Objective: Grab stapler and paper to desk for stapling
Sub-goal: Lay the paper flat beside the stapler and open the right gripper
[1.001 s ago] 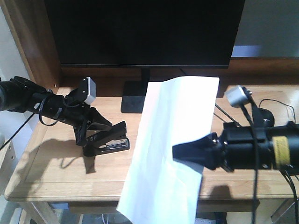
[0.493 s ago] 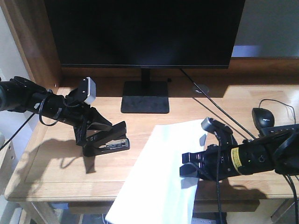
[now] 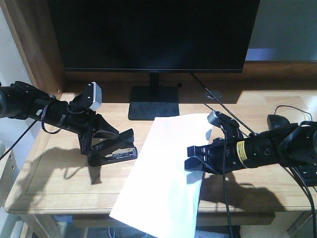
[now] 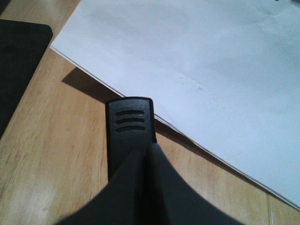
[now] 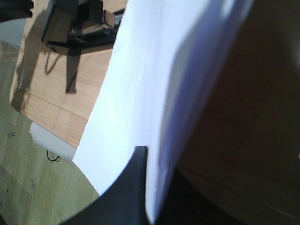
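Observation:
The black stapler stands on the light-wood desk at the left, its upper arm raised. My left gripper is shut on it. In the left wrist view the stapler's slotted black top sticks out ahead of the closed fingers. The white paper lies slanted across the desk's middle, its near corner hanging over the front edge and its far edge close beside the stapler. My right gripper is shut on the paper's right edge. In the right wrist view one finger lies on the sheet.
A large dark monitor on a black base stands at the back. A black mouse with its cable lies at the right. A cable runs across the desk behind the paper. Dark wood panelling borders the left.
The right gripper has brought the paper down from upright and high to flat on the desk, then slid it left toward the stapler. The left gripper and stapler have stayed put.

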{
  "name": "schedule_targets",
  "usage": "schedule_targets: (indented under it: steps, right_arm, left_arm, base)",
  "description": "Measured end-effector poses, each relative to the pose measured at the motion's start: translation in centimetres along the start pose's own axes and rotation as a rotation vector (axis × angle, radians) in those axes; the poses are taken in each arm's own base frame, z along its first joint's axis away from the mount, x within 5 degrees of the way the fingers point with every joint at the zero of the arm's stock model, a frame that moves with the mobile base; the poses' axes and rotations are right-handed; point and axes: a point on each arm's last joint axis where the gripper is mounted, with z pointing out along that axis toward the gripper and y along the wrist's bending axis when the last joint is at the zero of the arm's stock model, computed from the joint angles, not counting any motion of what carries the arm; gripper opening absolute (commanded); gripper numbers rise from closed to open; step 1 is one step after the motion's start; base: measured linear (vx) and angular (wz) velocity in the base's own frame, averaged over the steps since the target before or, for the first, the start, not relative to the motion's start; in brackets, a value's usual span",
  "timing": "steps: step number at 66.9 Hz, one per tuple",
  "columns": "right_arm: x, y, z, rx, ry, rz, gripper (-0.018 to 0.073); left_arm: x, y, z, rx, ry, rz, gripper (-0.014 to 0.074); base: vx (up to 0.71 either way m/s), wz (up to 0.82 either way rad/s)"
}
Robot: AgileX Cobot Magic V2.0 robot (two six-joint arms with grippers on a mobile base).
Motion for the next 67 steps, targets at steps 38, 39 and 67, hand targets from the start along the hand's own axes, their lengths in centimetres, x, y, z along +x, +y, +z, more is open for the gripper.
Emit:
schedule_targets:
  steps: [38, 39, 67]
  right_arm:
    - [-2.6, -0.4, 2.2, -0.067, 0.023, -0.014, -0.0005]
    - [-2.6, -0.5, 2.3, -0.07, 0.027, -0.014, -0.0005]
    - [-3.6, -0.7, 3.8, -0.12, 0.066, -0.035, -0.0005]
  left_arm:
    - [0.0, 0.0, 0.0, 0.0, 0.0, 0.0, -0.0008]
    - [0.0, 0.0, 0.0, 0.0, 0.0, 0.0, -0.0008]
    - [0.0, 0.0, 0.0, 0.0, 0.0, 0.0, -0.0008]
  base:
    - [0.0, 0.0]
    - [0.0, 0.0]
    - [0.0, 0.0]
